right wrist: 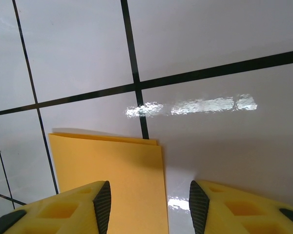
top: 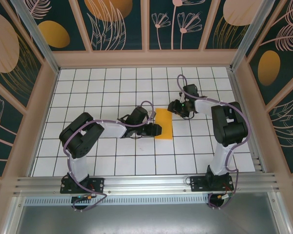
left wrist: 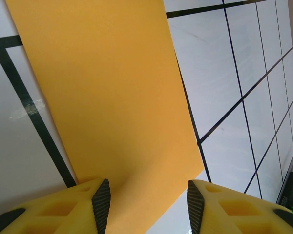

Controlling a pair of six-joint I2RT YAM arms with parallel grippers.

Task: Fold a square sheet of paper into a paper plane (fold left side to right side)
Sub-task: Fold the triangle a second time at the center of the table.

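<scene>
Top external: square sheet of paper (top: 163, 124) lies flat near the middle of the desk (top: 88, 83), a touch toward the right edge. It reads as a narrow rectangle, long sides running from near edge to far edge. Left pincer (top: 155, 129) is at the sheet's left long side, toward its near end. Right pincer (top: 176, 106) is at the sheet's far right corner. Both arms are low over the desk.

Left wrist: left pincer (left wrist: 146, 207) has its jaws spread wide, nothing clamped. The sheet (left wrist: 112, 97) stretches away from the gap between the yellow fingers (left wrist: 63, 212), flat on the white tiles. Can't tell if the tips touch the paper.

Right wrist: right pincer (right wrist: 149, 207) also has its jaws wide apart, nothing gripped. One end of the sheet (right wrist: 112, 175) sits in the gap and under one finger (right wrist: 63, 212). Its far edge shows two stacked layers, slightly offset. The other finger is over bare tile, just beside the paper's edge. Contact with the paper: can't tell.
</scene>
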